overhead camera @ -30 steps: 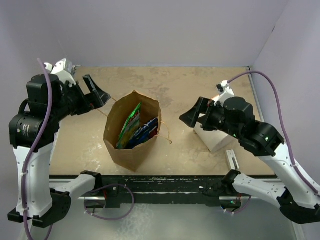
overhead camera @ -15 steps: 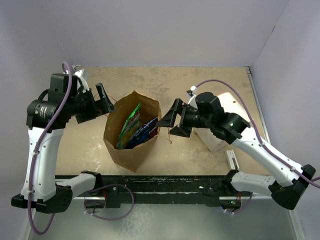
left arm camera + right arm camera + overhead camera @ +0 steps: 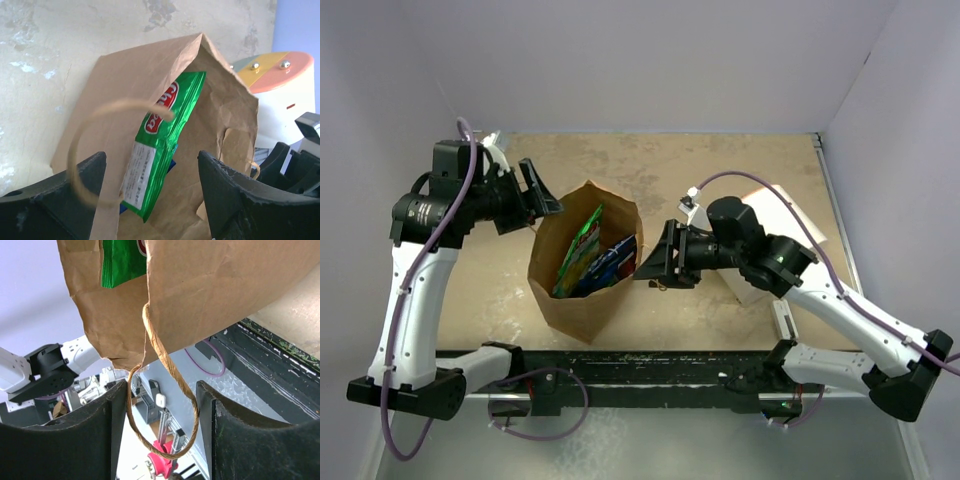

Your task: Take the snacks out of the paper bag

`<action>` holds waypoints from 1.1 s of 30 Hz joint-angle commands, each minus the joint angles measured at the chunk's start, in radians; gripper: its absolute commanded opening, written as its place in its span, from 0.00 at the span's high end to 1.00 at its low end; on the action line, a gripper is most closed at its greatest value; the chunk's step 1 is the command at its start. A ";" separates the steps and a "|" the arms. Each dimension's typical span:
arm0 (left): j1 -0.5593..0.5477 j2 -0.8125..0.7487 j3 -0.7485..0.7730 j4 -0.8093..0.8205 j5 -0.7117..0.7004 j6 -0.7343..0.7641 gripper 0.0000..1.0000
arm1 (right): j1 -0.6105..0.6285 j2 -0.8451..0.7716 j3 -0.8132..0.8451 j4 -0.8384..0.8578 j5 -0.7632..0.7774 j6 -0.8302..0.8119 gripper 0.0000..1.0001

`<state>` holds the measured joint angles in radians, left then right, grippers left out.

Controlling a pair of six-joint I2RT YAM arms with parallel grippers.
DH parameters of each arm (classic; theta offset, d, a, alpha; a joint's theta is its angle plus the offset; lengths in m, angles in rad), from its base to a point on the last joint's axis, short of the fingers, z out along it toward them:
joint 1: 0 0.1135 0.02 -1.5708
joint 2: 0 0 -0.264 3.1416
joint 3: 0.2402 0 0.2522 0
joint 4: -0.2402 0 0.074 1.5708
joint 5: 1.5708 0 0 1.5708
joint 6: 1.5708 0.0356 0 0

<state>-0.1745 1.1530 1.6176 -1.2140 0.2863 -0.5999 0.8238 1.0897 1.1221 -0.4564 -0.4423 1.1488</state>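
Zero snacks point(image 3: 590, 250) are lying outside the paper bag point(image 3: 575, 305) as far as the views show. All visible ones are sitting inside it. The bag is standing upright with its mouth open near the middle of the table point(image 3: 720, 170). Inside, a green packet point(image 3: 582, 243) with a red label is leaning on edge toward the eleven o'clock side of the opening. A dark blue packet point(image 3: 613, 257) is tucked beside it toward three o'clock; anything deeper is hidden. The left jaws are hovering at the bag's ten o'clock rim, standing wide apart and holding nothing. In the left wrist view a twisted paper handle point(image 3: 73, 155) is arching through the gap between them, unpinched. The right jaws are sitting at the bag's three o'clock rim, also parted and gripping nothing. The other handle loop point(image 3: 170, 365) is dangling between them, seemingly touching neither. A white cylindrical container point(image 3: 752, 288) is standing farther out at three o'clock, partly hidden behind the right arm point(image 3: 840, 305). Judgement: each side is looking set to take a handle and steady the mouth. Every packet is looking set to stay inside for now, the green one being the tallest and most exposed. Risk: thin handles slipping, or an uneven pull tipping the bag.
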 commanded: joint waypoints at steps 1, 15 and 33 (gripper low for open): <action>0.031 0.007 0.009 0.109 0.051 -0.042 0.26 | -0.002 -0.006 0.058 0.001 -0.024 -0.046 0.43; 0.046 0.015 0.060 0.089 -0.038 -0.006 0.66 | -0.003 0.024 0.167 -0.118 0.048 -0.110 0.88; 0.135 0.245 0.529 -0.002 -0.212 0.130 1.00 | -0.002 0.351 0.513 -0.187 0.092 -0.363 1.00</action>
<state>-0.0883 1.3701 2.0045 -1.2995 0.1268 -0.5190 0.8238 1.3640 1.5143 -0.6579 -0.3542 0.8909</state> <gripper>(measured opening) 0.011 0.016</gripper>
